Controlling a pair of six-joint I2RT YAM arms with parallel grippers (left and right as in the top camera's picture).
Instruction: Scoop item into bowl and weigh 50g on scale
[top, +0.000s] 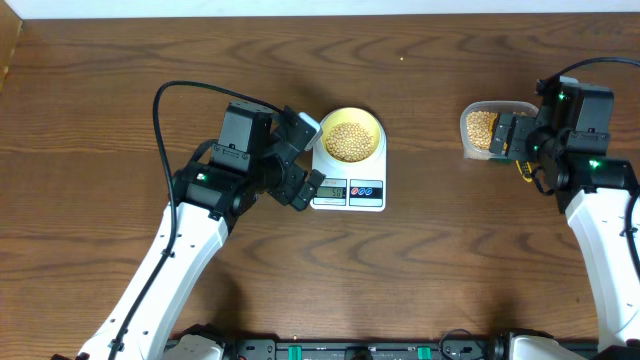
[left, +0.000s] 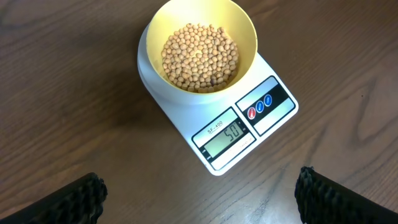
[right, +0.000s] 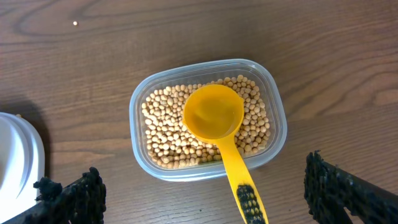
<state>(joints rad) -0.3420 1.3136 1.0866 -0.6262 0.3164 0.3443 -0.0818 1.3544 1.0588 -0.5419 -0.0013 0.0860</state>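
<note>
Knocking the scale (left: 180, 109) is the main risk I see: its display (left: 224, 134) reads 50, and the left claw (left: 199, 200) hangs close beside it, so a careless move could nudge it. That would alter the reading or tip the bowl (left: 246, 30) and spill the beans (left: 200, 56) across the desk (left: 62, 93). Adding another scoopful would overshoot the target.

The left claw is spread wide and holds nothing. In its wrist view the scale lies at 12 o'clock from it, with the bowl seated on the far end of the scale. Seen from overhead, both sit at 3 o'clock from that claw.

The right claw (right: 211, 202) is also spread wide and empty. It hovers above the clear container (right: 275, 106) of spare beans, which lies at 12 o'clock in its own view. The yellow scoop (right: 214, 112) rests there with its handle pointing between the fingers, so a low sweep could catch it and drag the container.
</note>
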